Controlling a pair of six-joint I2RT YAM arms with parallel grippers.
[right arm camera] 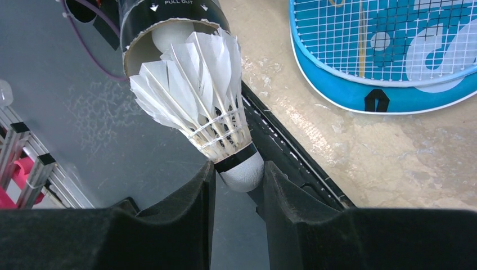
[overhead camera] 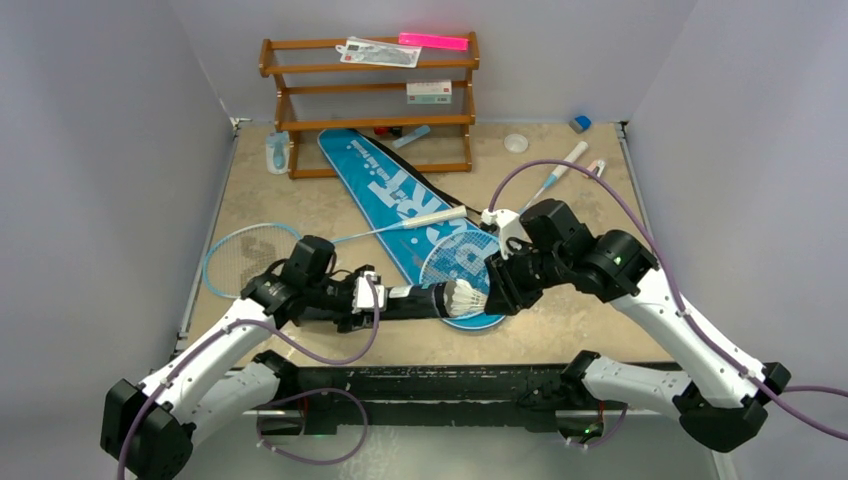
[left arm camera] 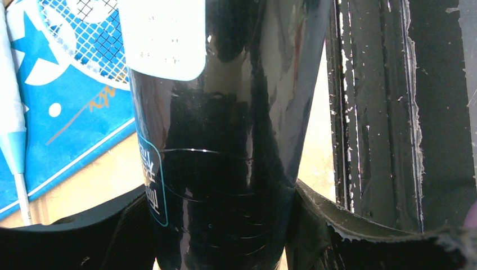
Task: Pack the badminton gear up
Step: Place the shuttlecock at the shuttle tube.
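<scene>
your left gripper (left arm camera: 219,239) is clamped around the black tube (left arm camera: 225,140), a pad on each side of its body. it holds the tube tilted upward by the near edge of the table (overhead camera: 290,200), with the open mouth pointing toward your right arm. your right gripper (right arm camera: 239,188) is pinching a white shuttlecock (right arm camera: 197,95) by its rounded cork, with a finger (right arm camera: 185,208) pressed on either side and the feather end turned to the tube's mouth. the feather tips sit at the rim, some just inside it, and a pale rounded shape shows deeper in the opening. from above, tube and shuttlecock meet over the near tip of the blue bag (overhead camera: 400,195), which lies flat and slanted from the foot of the wooden rack (overhead camera: 370,100) toward the arms. one racket (overhead camera: 458,262) rests with its head on the bag's near end and its handle reaching away to the far right. the other racket (overhead camera: 240,258) has its head on the bare table to the left, and its shaft runs right so the white grip lies across the bag. a small pale-blue bottle (overhead camera: 277,153) sits just left of the rack.
</scene>
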